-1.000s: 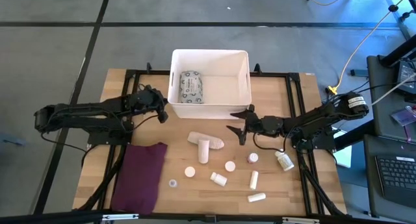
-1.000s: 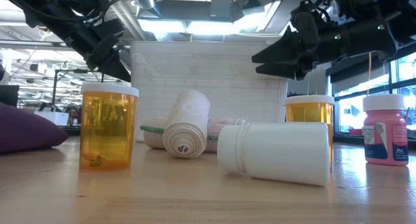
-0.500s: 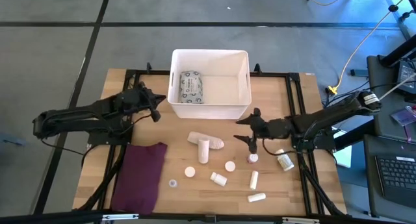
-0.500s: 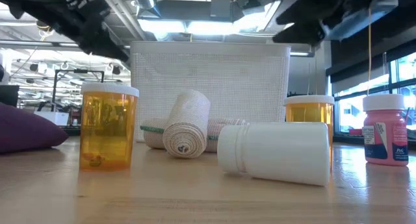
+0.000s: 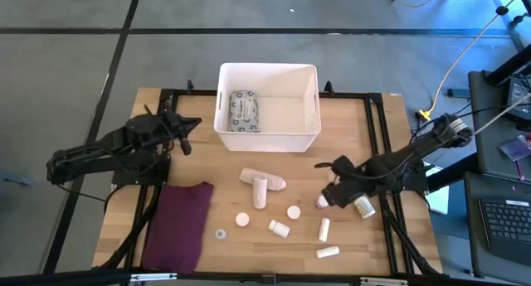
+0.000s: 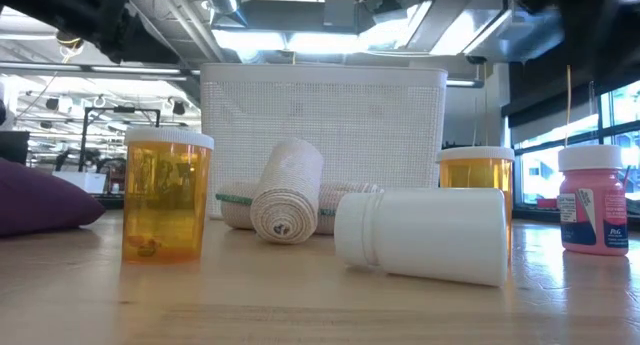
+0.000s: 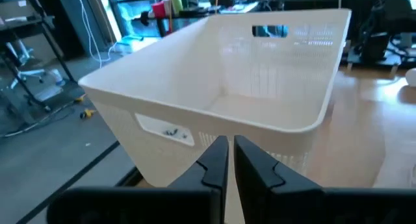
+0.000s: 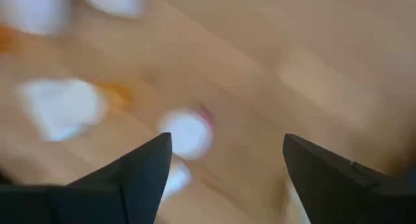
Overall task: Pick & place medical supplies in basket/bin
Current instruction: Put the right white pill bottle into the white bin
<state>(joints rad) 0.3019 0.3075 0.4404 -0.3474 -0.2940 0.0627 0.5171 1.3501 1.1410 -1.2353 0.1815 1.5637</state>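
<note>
1. On my low view the pink bottle (image 6: 593,200) at the right edge carries a dark blue and white label with small light print on the blue; I can make out lines of text but cannot read a word of it
2. The grey-green packet (image 5: 245,110) in the white tub (image 5: 309,79) is printed, but from my high view nothing on it is legible
3. The packet's print, seen through the handle hole in the tub's near wall in my left wrist view, is unreadable too
</note>
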